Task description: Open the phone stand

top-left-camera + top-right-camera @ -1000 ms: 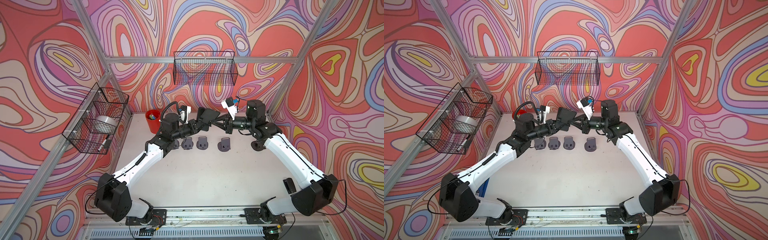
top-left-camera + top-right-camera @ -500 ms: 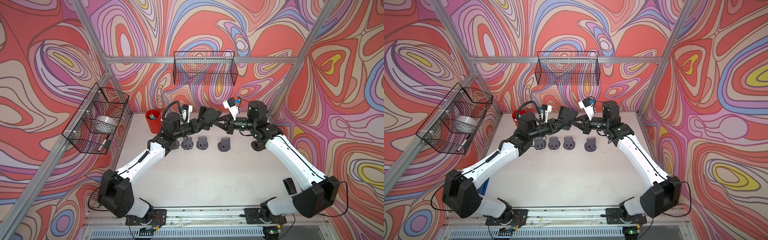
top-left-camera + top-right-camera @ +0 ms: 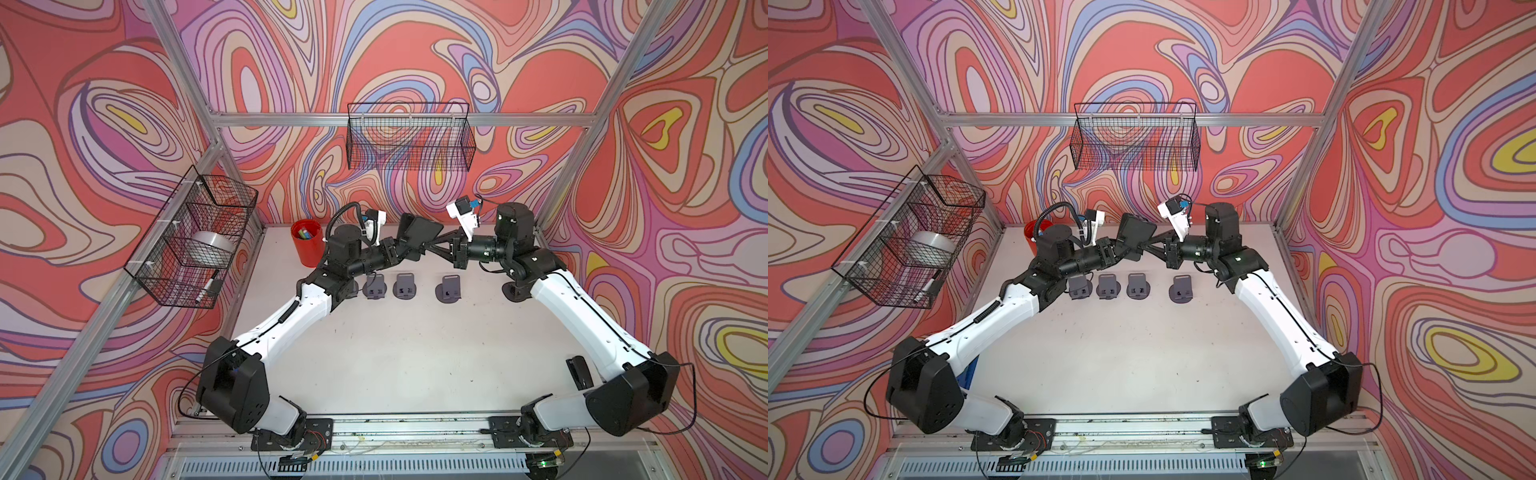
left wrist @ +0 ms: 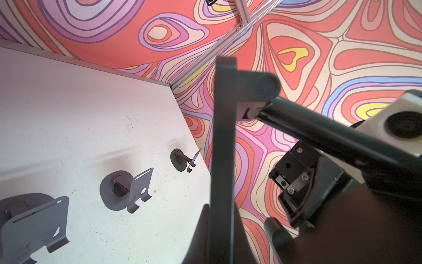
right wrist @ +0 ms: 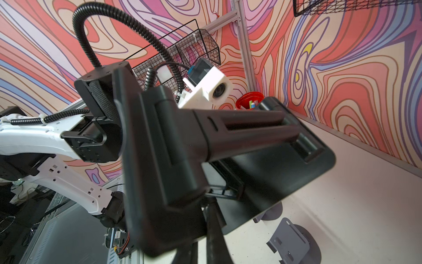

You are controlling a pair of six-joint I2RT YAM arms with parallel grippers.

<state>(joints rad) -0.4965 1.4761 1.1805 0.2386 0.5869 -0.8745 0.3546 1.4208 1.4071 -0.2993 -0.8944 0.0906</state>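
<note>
Phone stand (image 3: 419, 231): off the counter (image 3: 415, 357), mid-air near the back wall, above the row of grey stands (image 3: 405, 286). Left hand (image 4: 221, 226) pinched narrow on one plate's edge, right hand (image 3: 436, 246) pinched on the other plate. Opposed grips, presumably to lever the hinges apart. Right fingertips (image 5: 213, 228) mostly cut off in wrist view; fold angle hard to judge from above.

- phone stand (image 3: 420, 230) is hanging over the back of the table (image 3: 415, 353), between left gripper (image 3: 402, 248) and right gripper (image 3: 437, 246)
- row of small stands (image 3: 405, 286) is sitting on the table just in front of it
- cup (image 3: 307, 245) is standing at the back left corner
- side basket (image 3: 195, 245) is hanging on the left wall, with roll (image 3: 210, 245) lying inside
- back basket (image 3: 409, 141) is hanging on the rear wall, above the grippers
</note>
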